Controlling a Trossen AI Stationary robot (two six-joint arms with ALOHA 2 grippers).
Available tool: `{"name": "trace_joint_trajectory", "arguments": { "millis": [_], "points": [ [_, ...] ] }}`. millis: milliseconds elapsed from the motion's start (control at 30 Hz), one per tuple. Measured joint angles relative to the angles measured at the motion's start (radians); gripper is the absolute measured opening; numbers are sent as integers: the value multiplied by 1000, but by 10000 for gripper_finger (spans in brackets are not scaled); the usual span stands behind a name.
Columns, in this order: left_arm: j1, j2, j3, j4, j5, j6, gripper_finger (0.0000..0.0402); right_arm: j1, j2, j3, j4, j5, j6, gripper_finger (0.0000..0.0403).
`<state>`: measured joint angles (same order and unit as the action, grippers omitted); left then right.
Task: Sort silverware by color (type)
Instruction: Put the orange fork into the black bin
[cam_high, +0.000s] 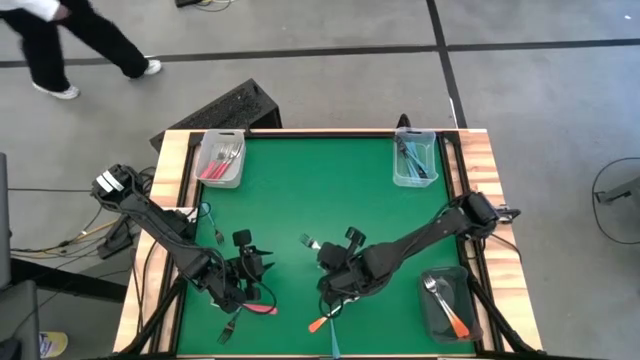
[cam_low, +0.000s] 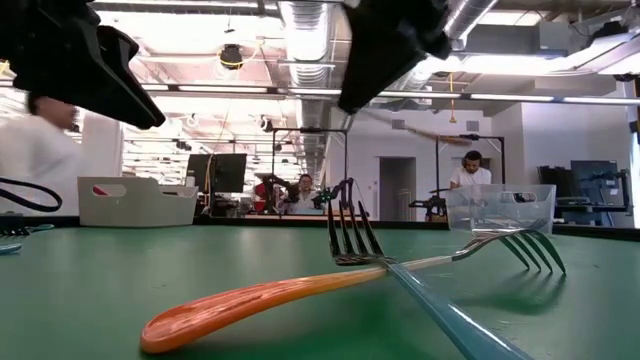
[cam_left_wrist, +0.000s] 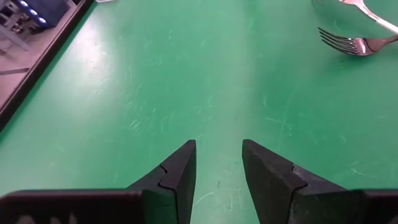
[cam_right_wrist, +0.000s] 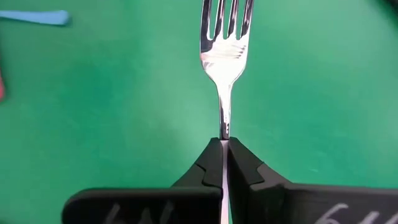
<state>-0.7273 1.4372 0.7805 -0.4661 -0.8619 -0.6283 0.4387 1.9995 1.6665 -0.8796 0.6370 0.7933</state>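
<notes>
Here, the right gripper (cam_right_wrist: 224, 149) is clamped on the neck of a fork (cam_right_wrist: 225, 43), tines pointing ahead over bare green table (cam_high: 300, 190). Just beside it, toward the near table edge, an orange-handled fork (cam_low: 250, 297) and a blue-handled fork (cam_low: 470, 325) lie crossed. The left gripper (cam_left_wrist: 217, 165) hangs with fingers apart, holding nothing, open mat ahead, a pink-handled fork (cam_high: 255, 310) beside it. Farther off, three bins (cam_high: 222, 158) holding forks sit along the table's edges.

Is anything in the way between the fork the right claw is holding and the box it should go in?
Its handle colour is hidden, so which box is unclear. The right gripper holds the fork above bare green mat; nothing visible blocks any box.
</notes>
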Motion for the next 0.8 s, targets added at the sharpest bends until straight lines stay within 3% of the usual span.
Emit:
{"name": "trace_joint_trajectory", "arguments": {
  "millis": [367, 600, 800],
  "points": [
    [0, -19, 0, -15, -9, -12, 119, 78, -120, 0, -350, 54, 251, 17],
    [0, -20, 0, -14, -12, -13, 119, 181, -146, 0, -686, -80, 558, 17],
    [15, -21, 0, -10, -15, -13, 119, 295, -168, -25, -693, -158, 711, 17]
  ]
}}
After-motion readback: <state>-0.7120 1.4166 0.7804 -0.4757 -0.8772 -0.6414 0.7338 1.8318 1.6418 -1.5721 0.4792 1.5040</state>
